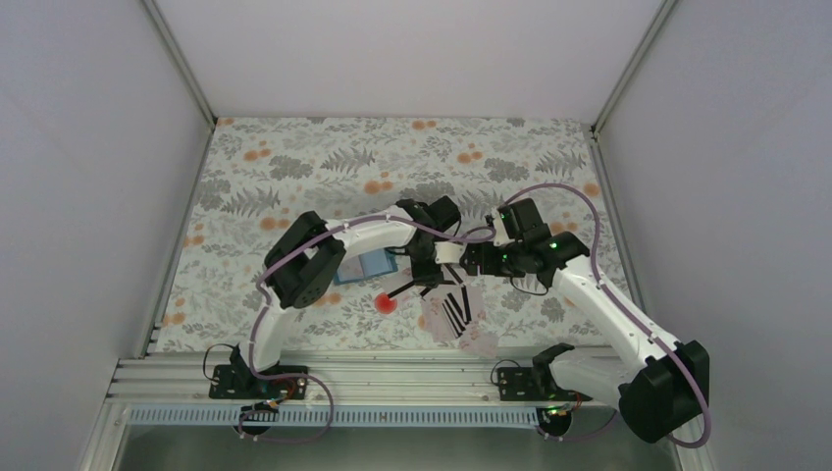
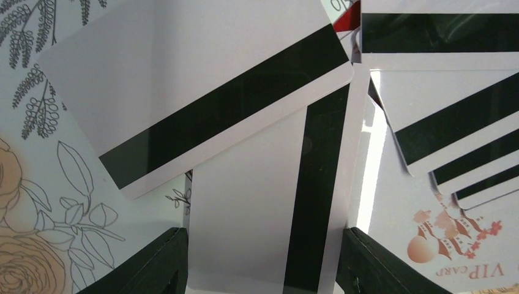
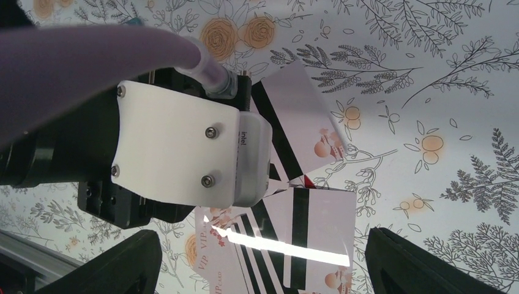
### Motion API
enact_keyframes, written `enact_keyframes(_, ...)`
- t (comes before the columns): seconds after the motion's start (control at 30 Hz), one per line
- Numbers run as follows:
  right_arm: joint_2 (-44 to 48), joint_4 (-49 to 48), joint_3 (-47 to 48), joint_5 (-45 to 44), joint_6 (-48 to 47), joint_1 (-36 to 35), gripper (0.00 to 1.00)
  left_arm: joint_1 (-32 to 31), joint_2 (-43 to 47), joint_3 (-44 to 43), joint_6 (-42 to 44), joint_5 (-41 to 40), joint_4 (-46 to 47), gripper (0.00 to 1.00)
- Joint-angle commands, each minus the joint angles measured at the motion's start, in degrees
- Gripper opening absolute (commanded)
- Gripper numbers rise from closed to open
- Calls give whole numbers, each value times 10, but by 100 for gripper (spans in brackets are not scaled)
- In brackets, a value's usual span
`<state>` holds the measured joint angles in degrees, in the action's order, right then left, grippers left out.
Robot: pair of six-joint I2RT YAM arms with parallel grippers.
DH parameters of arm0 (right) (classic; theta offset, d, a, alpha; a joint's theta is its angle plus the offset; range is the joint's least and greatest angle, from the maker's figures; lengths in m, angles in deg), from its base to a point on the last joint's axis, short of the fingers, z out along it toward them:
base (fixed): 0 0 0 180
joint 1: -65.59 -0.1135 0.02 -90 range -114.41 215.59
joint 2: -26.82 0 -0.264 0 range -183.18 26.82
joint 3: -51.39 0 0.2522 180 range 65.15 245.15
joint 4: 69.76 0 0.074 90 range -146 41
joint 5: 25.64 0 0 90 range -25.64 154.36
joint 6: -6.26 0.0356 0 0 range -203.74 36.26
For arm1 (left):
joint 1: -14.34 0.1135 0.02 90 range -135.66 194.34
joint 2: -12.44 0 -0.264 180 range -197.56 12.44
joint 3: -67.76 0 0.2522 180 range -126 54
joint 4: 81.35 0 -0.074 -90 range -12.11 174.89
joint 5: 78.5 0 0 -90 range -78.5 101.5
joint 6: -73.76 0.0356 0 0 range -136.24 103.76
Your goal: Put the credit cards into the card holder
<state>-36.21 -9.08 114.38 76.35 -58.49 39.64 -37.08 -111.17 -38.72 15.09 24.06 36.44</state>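
One card holder (image 1: pixel 376 266) lies near several credit cards (image 1: pixel 457 312).

**A:** How much of the card holder (image 1: pixel 368 270) shows from above?

**B:** Only a blue strip, centre-left. The left arm (image 1: pixel 329 245) covers the rest. The credit cards (image 1: pixel 454 312) below centre are too small to count.

**A:** And the left wrist view?

**B:** The upright card (image 2: pixel 245 202) runs off the bottom edge, inside the left gripper (image 2: pixel 260 236). I can't tell whether its fingers (image 2: pixel 156 263) touch the card's edges. A red card (image 2: pixel 346 19) is a sliver at the top.

**A:** Right wrist?

**B:** A blurred cable (image 3: pixel 92 55) fills the upper left, and the left arm hides part of the fan.
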Motion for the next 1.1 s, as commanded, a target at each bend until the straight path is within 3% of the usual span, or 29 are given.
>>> enact_keyframes(0.0,13,-13,-6,-3,-3,-3,85,-12,34,-17,-4,-2,-22,60)
enact_keyframes(0.47,38,-35,-10,-21,23,-3,85,-15,93,-1,-17,17,-63,60)
enact_keyframes(1.07,26,-65,-17,3,41,-3,85,-3,118,81,-117,306,-59,61)
